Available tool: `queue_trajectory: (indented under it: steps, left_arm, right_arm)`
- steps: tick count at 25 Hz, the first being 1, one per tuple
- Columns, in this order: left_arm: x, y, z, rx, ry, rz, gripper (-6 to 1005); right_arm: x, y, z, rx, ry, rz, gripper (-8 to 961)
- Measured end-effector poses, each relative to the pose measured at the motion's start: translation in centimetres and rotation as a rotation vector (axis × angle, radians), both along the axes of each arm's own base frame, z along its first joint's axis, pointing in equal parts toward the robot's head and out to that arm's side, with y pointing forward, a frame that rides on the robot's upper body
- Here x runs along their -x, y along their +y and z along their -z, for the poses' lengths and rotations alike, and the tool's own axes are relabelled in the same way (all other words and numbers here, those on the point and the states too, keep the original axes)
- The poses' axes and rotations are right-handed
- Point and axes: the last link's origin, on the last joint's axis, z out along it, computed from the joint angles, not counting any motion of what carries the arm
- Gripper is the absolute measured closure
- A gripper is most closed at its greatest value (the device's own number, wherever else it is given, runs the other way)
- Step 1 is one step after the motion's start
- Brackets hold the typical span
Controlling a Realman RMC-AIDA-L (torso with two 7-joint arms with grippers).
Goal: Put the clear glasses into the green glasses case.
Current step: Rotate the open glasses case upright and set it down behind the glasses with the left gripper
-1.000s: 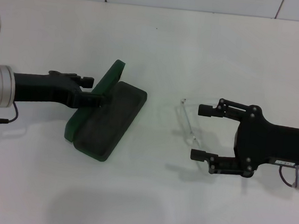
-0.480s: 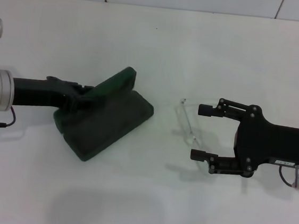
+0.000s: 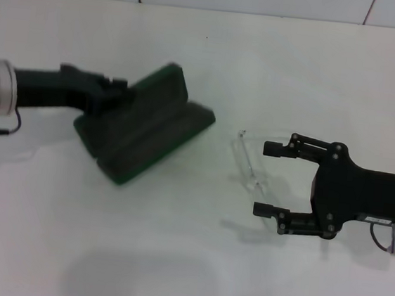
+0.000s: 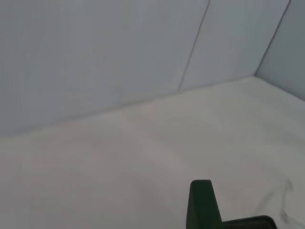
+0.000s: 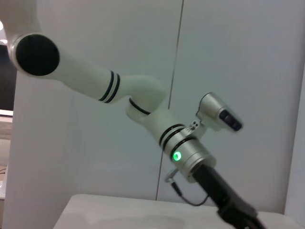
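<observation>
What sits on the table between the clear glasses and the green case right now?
Nothing visible: only bare white table separates the clear glasses from the green glasses case. The left gripper holds the case's lid side; the open right gripper is well above the glasses.

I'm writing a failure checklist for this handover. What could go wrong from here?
The left claw holds the green glasses case by its lid alone, so the case could slip or swing shut. The right claw stands open well above the clear glasses, which are faint against the white table; closing slightly off may miss or bend a thin arm.
</observation>
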Motion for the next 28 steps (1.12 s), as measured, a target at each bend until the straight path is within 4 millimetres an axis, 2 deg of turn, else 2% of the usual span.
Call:
queue_trajectory:
  steps: [2, 7, 12, 17, 23, 28]
  left_arm:
    - [-0.6, 0.8, -0.1, -0.018, 0.015, 0.026, 813]
    - [-1.9, 2.1, 0.5, 0.009, 0.060, 0.076, 799]
    - [-3.8, 3.2, 1.5, 0.003, 0.152, 0.247, 785]
    - [-5.0, 4.0, 3.0, -0.013, 0.223, 0.405, 771]
    - [-6.6, 4.9, 4.4, 0.011, 0.283, 0.470, 754]
    - [-7.8, 4.8, 5.8, 0.048, 0.314, 0.537, 740]
  right_arm:
    - [-0.1, -0.1, 0.1, -0.003, -0.001, -0.003, 172]
    - [-0.4, -0.3, 0.1, -0.002, -0.001, 0.005, 172]
    - [-0.5, -0.7, 0.4, -0.006, -0.001, -0.002, 172]
    - [-0.8, -1.1, 0.6, -0.002, -0.001, 0.007, 173]
    - [-0.9, -1.4, 0.6, -0.001, 0.006, 0.010, 173]
    - [-1.0, -1.6, 0.6, -0.002, 0.009, 0.006, 173]
